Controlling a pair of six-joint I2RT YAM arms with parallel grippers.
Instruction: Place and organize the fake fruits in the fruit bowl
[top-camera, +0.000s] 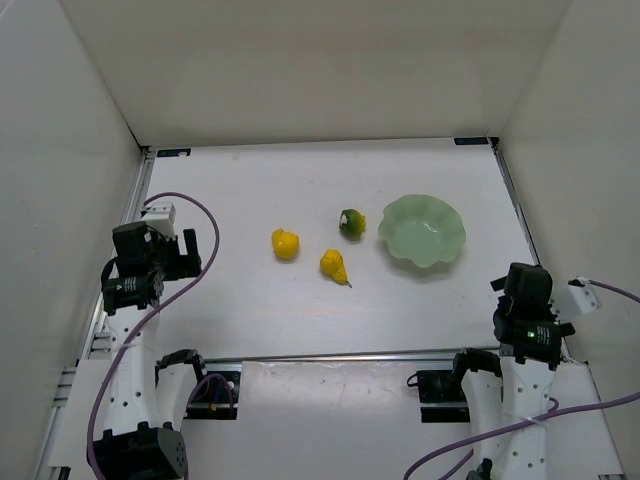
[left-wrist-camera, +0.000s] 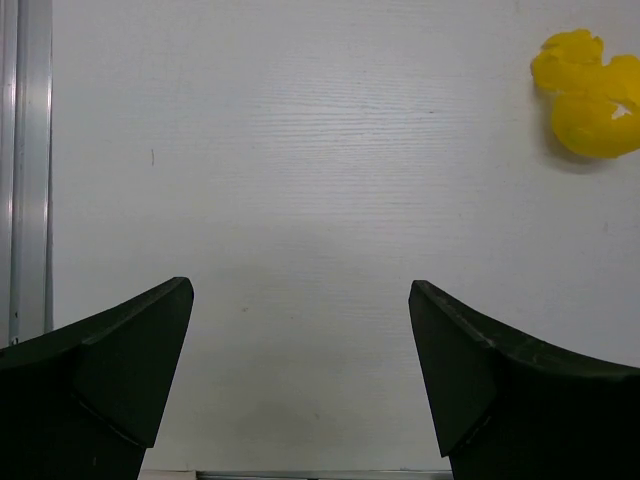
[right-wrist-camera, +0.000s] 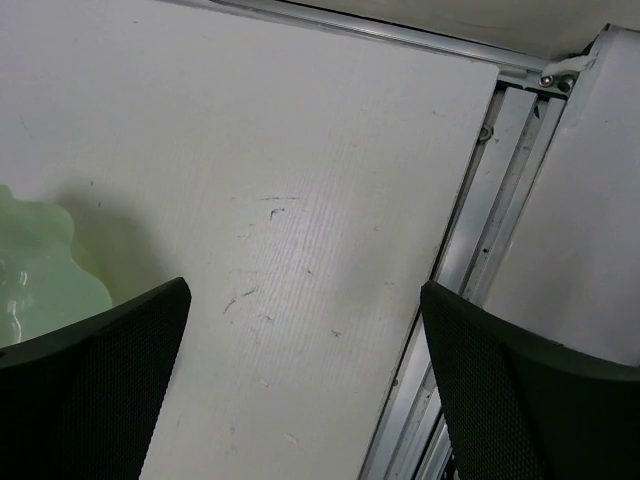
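Three fake fruits lie on the white table: a round yellow one (top-camera: 285, 243), a yellow pear shape with a stem (top-camera: 333, 266), and a green one with a white spot (top-camera: 351, 223). The pale green fruit bowl (top-camera: 422, 231) with a wavy rim stands to their right and holds nothing. My left gripper (top-camera: 186, 249) is open and empty, left of the round yellow fruit, which shows at the top right of the left wrist view (left-wrist-camera: 590, 93). My right gripper (top-camera: 520, 283) is open and empty, near the bowl's front right; the bowl's edge (right-wrist-camera: 40, 285) shows in the right wrist view.
White walls enclose the table on three sides. Metal rails run along the left edge (left-wrist-camera: 28, 170) and the right edge (right-wrist-camera: 490, 230). A rail (top-camera: 330, 356) crosses the front by the arm bases.
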